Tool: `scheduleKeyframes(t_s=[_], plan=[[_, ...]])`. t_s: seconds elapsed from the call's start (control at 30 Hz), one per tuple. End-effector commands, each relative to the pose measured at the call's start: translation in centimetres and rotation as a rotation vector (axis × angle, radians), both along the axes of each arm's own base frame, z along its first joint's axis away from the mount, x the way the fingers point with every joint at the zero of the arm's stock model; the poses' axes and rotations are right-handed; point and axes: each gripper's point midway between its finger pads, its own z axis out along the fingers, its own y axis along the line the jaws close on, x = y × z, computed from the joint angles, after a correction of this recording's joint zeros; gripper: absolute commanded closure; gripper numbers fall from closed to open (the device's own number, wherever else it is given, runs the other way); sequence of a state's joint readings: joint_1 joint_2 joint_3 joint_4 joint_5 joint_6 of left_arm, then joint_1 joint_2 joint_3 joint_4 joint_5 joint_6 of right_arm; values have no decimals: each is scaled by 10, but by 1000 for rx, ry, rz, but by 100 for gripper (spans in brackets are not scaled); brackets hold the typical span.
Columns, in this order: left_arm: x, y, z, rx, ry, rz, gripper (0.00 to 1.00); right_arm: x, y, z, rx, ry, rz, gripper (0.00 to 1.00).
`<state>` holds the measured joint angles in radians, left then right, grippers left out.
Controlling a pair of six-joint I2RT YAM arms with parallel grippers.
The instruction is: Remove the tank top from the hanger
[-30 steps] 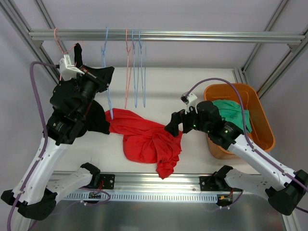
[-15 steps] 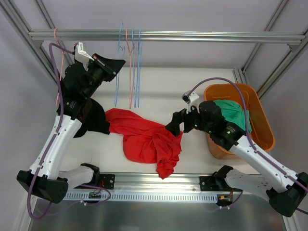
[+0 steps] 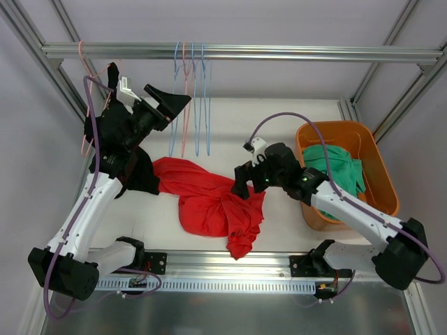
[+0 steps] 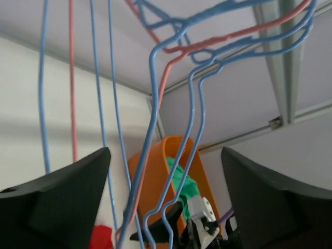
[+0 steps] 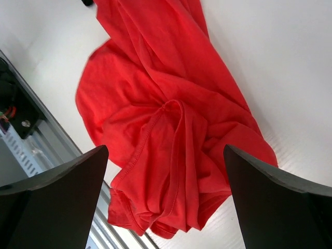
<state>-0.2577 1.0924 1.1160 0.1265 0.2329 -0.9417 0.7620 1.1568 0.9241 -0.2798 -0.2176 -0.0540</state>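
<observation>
The red tank top (image 3: 209, 202) lies crumpled on the white table, off any hanger; in the right wrist view the tank top (image 5: 171, 129) fills the middle. My right gripper (image 3: 241, 187) hovers over its right edge, open, and the right gripper (image 5: 165, 155) has nothing between its fingers. A bare blue hanger (image 3: 172, 125) hangs from the rail (image 3: 279, 52) beside other wire hangers. My left gripper (image 3: 178, 103) is raised just left of it, open; in the left wrist view that gripper (image 4: 165, 171) has its jaws wide, facing the blue hanger (image 4: 151, 104).
One pink hanger (image 3: 184, 112) and two more blue hangers (image 3: 202, 105) hang together on the rail. An orange bin (image 3: 380, 174) at the right holds a green cloth (image 3: 339, 167). A black garment (image 3: 140, 178) hangs at the left behind my left arm.
My left gripper carried the blue hanger to the right along the rail to the other hangers, then opened. My right gripper moved left over the red tank top.
</observation>
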Motion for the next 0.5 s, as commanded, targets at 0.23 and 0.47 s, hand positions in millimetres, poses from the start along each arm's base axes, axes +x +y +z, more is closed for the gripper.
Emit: scheduleKeyframes(t_s=[0.23, 0.47], plan=[[-58, 61, -33, 311, 23, 185, 1, 12, 55, -56, -140, -16, 90, 1], [-115, 95, -74, 518, 8, 238, 1, 33, 70, -111, -282, -70, 26, 1]])
